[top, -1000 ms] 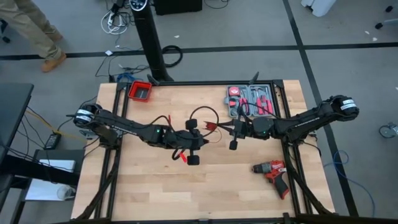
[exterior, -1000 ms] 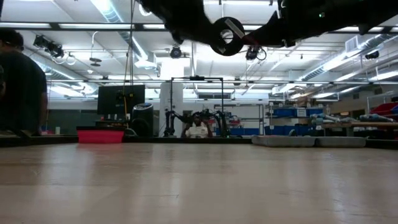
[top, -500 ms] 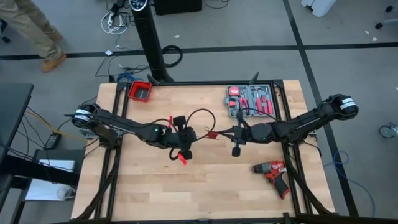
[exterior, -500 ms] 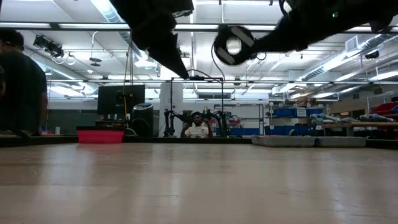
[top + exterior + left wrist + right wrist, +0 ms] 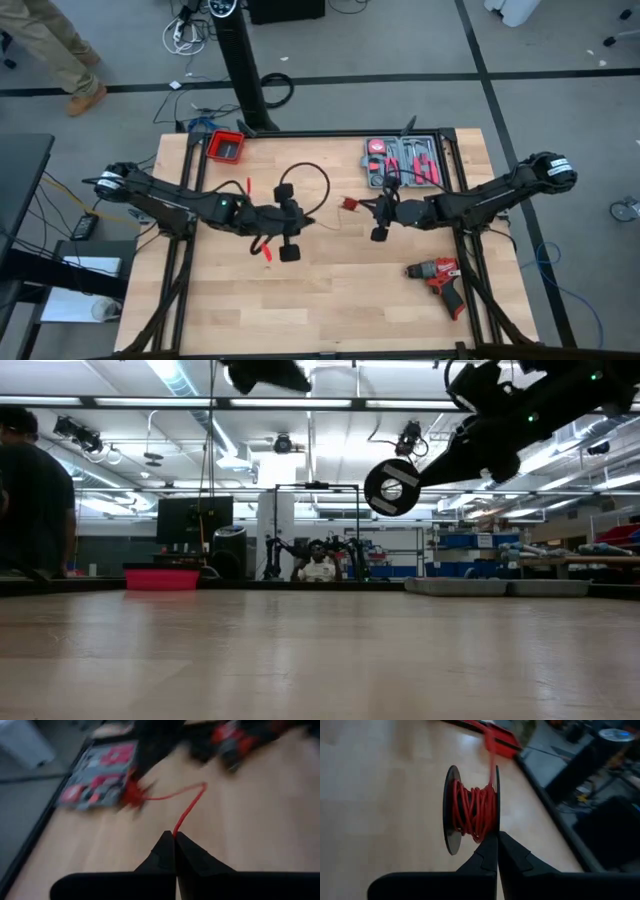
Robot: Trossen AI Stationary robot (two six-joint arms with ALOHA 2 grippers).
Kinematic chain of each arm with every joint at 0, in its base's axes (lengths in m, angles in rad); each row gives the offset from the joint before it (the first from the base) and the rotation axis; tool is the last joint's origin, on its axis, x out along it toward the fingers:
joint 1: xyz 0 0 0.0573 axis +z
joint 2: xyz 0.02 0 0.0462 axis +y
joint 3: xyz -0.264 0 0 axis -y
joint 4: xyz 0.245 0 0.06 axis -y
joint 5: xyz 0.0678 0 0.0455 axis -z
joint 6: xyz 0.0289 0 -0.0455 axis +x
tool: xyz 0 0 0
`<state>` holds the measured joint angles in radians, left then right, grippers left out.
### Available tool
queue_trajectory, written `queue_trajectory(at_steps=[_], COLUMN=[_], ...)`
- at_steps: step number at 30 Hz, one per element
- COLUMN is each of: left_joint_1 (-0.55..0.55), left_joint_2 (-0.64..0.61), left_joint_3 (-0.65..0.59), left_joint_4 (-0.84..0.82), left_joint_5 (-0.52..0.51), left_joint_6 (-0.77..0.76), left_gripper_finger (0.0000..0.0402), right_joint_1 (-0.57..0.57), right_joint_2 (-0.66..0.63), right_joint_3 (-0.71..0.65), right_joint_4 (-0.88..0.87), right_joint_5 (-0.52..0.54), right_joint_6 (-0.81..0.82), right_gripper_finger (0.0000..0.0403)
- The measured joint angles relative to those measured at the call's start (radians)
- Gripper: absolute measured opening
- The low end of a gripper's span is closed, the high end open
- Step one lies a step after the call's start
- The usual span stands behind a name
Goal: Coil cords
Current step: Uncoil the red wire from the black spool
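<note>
The cord is a thin red wire (image 5: 192, 807). Part of it is wound on a small black spool (image 5: 472, 812). In the low view the spool shows as a disc (image 5: 392, 487) high above the tabletop. My left gripper (image 5: 306, 220) hangs over the table's middle, shut on the red wire. My right gripper (image 5: 366, 211) faces it from the right, shut on the spool (image 5: 350, 205). In the low view only the underside of my left gripper (image 5: 265, 374) shows, at the top edge. My left gripper pinches the red wire (image 5: 175, 829) between its two fingertips. From there the wire runs off in the air, bends, and leads toward the spool at the other gripper. My right gripper pinches the rim of one spool flange (image 5: 496, 831) between its fingertips, coming from the table's right and slanting slightly down. The spool is lifted clear of the table, its wound red wire just ahead of the fingers.
A red bin (image 5: 226, 147) stands at the far left of the table. An open tool case (image 5: 402, 160) lies at the far right and a red drill (image 5: 440, 275) at the near right. A person (image 5: 30, 500) stands beyond the table's left side.
My left gripper has drawn back toward the table's left edge and risen, taking the wire along. My right gripper has tipped downward, and the spool now hangs lower and has turned its flat face toward the low camera.
</note>
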<state>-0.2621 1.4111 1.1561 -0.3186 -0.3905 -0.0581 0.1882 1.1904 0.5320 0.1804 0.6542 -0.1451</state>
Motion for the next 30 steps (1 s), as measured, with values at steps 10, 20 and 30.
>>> queue_trajectory(at_steps=[10, 20, 30], left_joint_1=[-0.034, -0.033, -0.033], left_joint_2=[0.051, 0.108, 0.104], left_joint_3=[0.0, 0.0, 0.0], left_joint_4=[0.068, -0.235, -0.532], left_joint_5=[0.142, -0.021, -0.284], left_joint_6=[-0.004, -0.137, -0.27], left_gripper_finger=[0.0, 0.0, 0.0], right_joint_1=[-0.09, -0.028, 0.087], right_joint_2=[0.0, -0.016, -0.034], right_joint_3=[0.0, 0.0, 0.0], right_joint_4=[0.25, 0.335, 0.083], right_joint_5=[0.07, -0.114, -0.135], right_joint_6=[-0.117, -0.152, -0.044], right_gripper_finger=[0.0, 0.0, 0.0])
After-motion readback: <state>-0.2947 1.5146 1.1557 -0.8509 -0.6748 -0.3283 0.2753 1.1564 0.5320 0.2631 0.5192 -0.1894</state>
